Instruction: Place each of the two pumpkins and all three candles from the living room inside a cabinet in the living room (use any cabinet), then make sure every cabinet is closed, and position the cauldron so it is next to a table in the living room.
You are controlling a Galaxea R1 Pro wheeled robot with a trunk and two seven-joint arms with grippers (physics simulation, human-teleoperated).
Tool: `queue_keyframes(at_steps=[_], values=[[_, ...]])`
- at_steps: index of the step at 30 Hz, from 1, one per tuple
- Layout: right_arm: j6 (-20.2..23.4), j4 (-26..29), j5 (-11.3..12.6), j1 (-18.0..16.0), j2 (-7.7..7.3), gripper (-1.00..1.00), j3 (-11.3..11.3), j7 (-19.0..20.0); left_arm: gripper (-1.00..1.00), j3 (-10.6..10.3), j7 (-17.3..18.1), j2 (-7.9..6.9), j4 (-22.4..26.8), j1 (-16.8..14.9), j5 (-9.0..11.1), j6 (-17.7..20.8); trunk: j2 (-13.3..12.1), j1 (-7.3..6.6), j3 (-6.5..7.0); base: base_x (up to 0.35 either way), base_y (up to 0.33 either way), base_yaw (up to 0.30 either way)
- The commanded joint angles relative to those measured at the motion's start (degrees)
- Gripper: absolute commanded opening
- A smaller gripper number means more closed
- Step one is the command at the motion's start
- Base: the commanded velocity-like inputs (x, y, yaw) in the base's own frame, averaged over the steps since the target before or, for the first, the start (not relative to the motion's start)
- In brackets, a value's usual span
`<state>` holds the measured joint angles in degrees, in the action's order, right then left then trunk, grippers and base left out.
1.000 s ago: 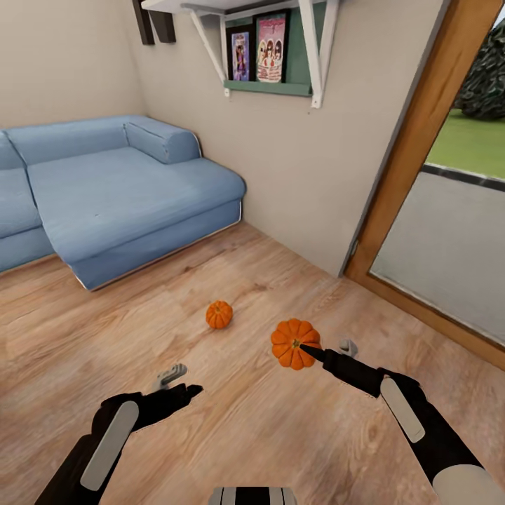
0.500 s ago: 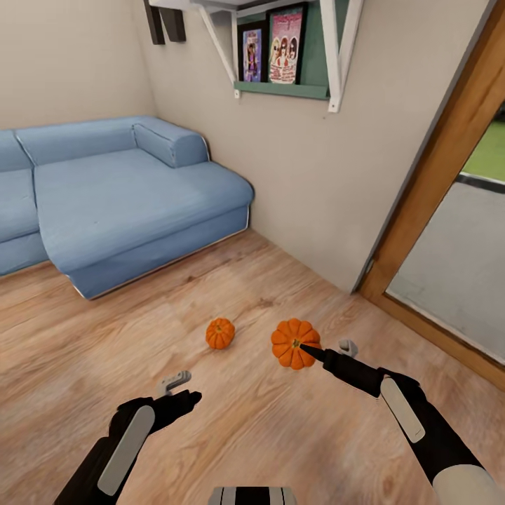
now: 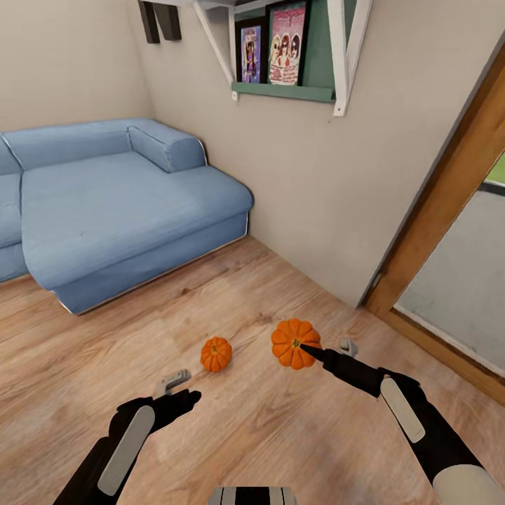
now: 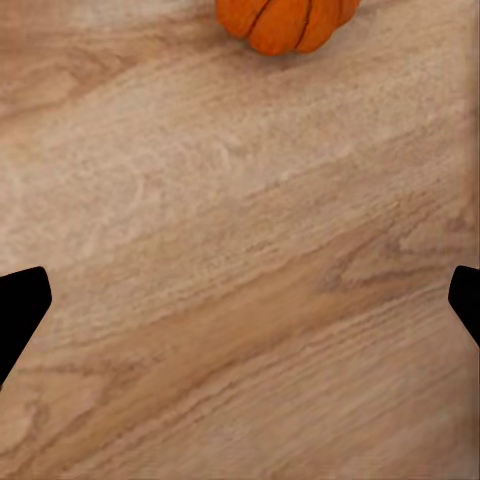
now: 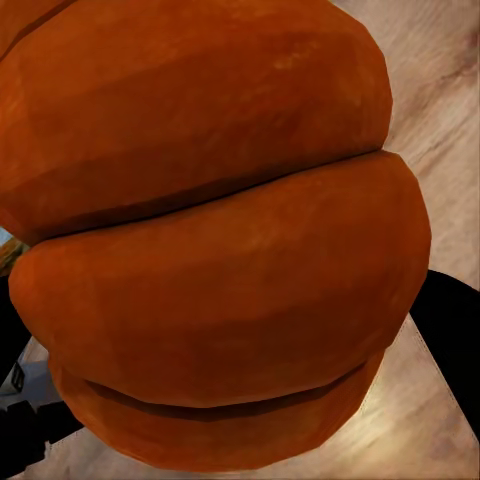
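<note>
Where wood floor (image 3: 280, 435) meets beige wall (image 3: 308, 182), blue sofa (image 3: 119, 203).

Two pumpkins: one pumpkin (image 3: 295, 343) at the right gripper (image 3: 308, 350), a second pumpkin (image 3: 215, 354) on the wood floor (image 3: 266, 435). Two grippers, with the left gripper (image 3: 184, 393) as the other. One blue sofa (image 3: 105, 203). One wall shelf (image 3: 284, 90), holding two framed pictures (image 3: 273, 43).

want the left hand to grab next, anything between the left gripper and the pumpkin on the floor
Nothing visible. Bare wood floor lies between the open left gripper and the loose pumpkin; the right gripper holds the other pumpkin off to the side.
</note>
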<state>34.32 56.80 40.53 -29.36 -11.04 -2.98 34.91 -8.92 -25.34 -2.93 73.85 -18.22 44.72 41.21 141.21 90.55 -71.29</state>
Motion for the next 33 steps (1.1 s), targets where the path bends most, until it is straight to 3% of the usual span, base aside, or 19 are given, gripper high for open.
queue_keyframes(at_steps=[1, 18, 33], values=[[0.48, 0.06, 0.94, -0.03, -0.05, -1.0, -0.04, -0.03, 1.0, -0.13, -0.59, -0.05, 0.07, -0.03, 0.59, 0.02, 0.02, 0.02, -0.04, 0.307, 0.0, 0.0], [0.39, 0.05, 0.96, -0.03, -0.03, -1.0, -0.1, -0.07, 1.0, -0.17, -0.59, -0.05, 0.07, -0.06, 0.45, -1.1, 0.02, 0.02, -0.04, 0.297, -0.016, 0.0], [0.46, 0.06, 0.9, -0.02, 0.3, -1.0, -0.19, -0.1, 1.0, -0.14, -0.56, -0.14, 0.05, -0.05, 0.42, -1.18, 0.02, 0.02, -0.04, 0.165, 0.072, 0.0]])
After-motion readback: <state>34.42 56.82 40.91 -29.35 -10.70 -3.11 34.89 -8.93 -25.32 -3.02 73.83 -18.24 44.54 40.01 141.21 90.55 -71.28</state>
